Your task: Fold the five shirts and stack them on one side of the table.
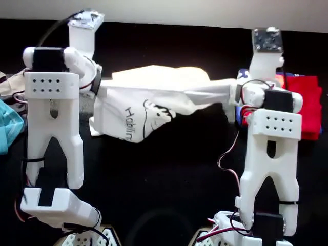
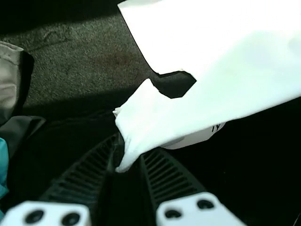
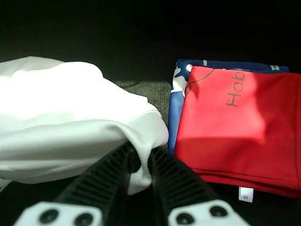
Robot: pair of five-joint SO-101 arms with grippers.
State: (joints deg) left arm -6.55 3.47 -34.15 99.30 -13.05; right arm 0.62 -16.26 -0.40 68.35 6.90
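Note:
A white shirt point(image 1: 154, 102) with a black print hangs stretched between the two arms above the black table point(image 1: 169, 179). My left gripper point(image 2: 128, 162) is shut on one edge of the white shirt point(image 2: 197, 84), at the left in the high view. My right gripper point(image 3: 140, 162) is shut on another fold of the white shirt point(image 3: 66, 117), at the right. A folded red shirt point(image 3: 235, 127) lies on a folded blue shirt point(image 3: 178, 94) beside the right gripper; the red shirt point(image 1: 306, 105) sits at the table's right side.
A teal shirt point(image 1: 9, 125) and a grey-beige shirt point(image 1: 11, 84) lie bunched at the table's left edge. The grey shirt point(image 2: 11, 80) lies close to the left gripper. Both arm bases stand at the front edge.

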